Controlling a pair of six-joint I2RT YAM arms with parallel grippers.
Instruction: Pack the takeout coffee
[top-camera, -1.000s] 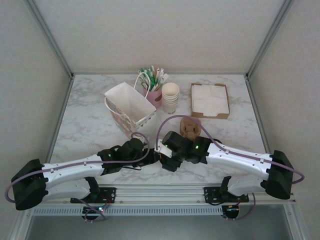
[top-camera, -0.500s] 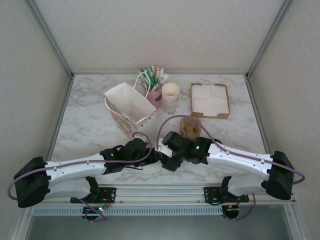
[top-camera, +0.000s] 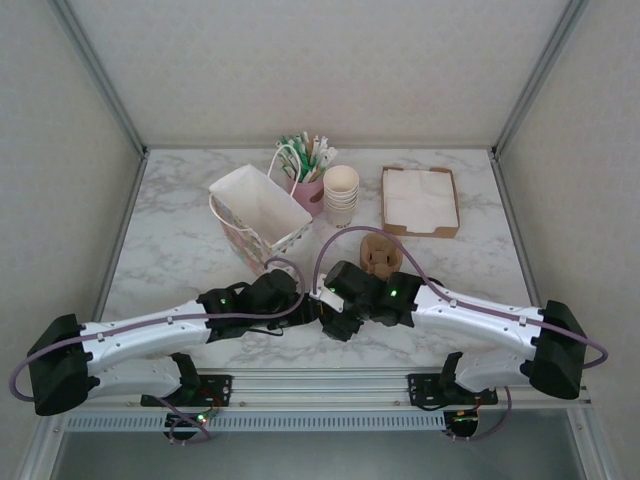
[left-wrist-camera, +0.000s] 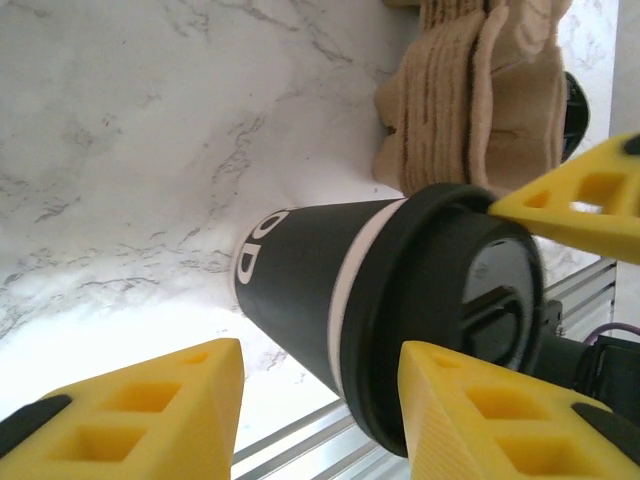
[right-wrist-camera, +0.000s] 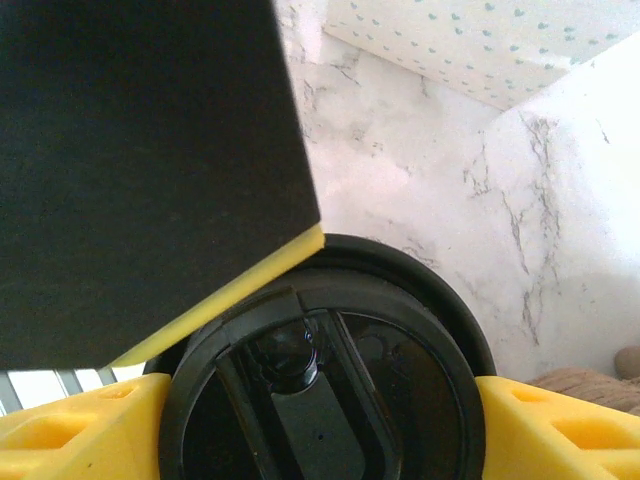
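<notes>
Place: a robot test booth in a lab, dressed as a coffee counter.
Booth: plain pale walls (top-camera: 300, 60) and metal posts (top-camera: 100, 75) are seen behind the paper bag (top-camera: 258, 215).
Robot: two arms (top-camera: 480, 315) are bolted to a rail (top-camera: 320, 385) in front of the bag.
Counter: a marble-look table (top-camera: 170, 250) is laid with a cup stack (top-camera: 341, 195), stirrers (top-camera: 305, 155) and napkins (top-camera: 420, 197) right of the bag.

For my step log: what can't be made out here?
Left wrist: the takeout coffee's lettering curves out of sight; the brown cardboard stack is cut by the top edge.
Right wrist: the lid hides the cup's body.
Top external: the pink holder's contents are too small.
</notes>
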